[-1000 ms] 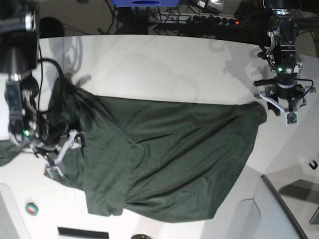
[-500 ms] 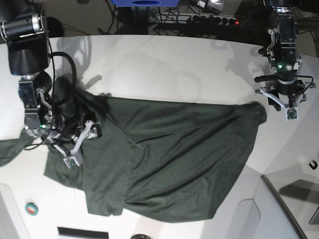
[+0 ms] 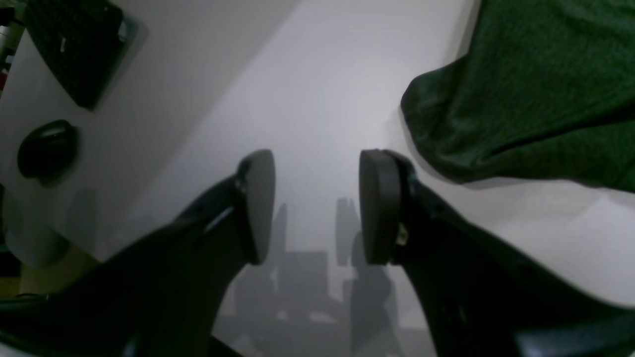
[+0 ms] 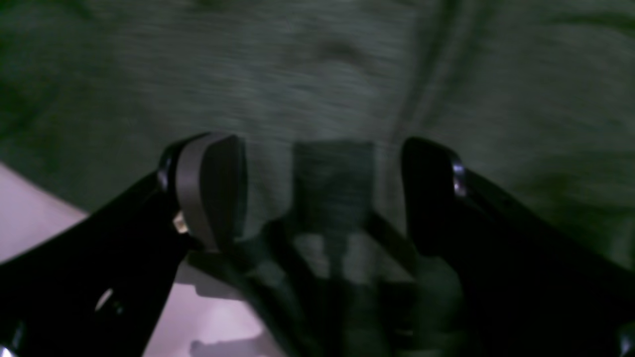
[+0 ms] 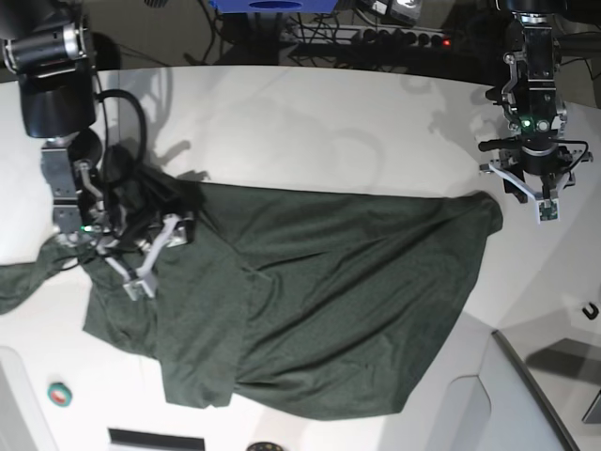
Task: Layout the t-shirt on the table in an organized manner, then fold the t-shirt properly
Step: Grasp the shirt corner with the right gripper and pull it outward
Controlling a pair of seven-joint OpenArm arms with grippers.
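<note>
T-shirt (image 5: 319,301) lies spread but rumpled across the middle of the table (image 5: 310,122), dark green, with diagonal creases and a folded-over flap along its lower-left part; one end trails off toward the base view's left edge, the other ends in a rounded corner on the right. Right gripper (image 5: 153,256) hangs over the shirt's left portion, jaws spread wide with nothing between them. In the right wrist view both fingers (image 4: 211,188) stand apart above the green cloth, which fills almost the whole frame, with a strip of bare table at lower left; that view is blurred, so can't tell whether the tips touch the fabric. Left gripper (image 5: 531,198) sits over bare table just beside the shirt's right corner, not on it. Left wrist view shows its two pads (image 3: 260,203) partly apart, empty, white table visible in the gap, shirt corner off to the upper right, clear of the pads. Small teal round thing (image 5: 60,395) lies near the table's lower-left edge, apart from the shirt.
</note>
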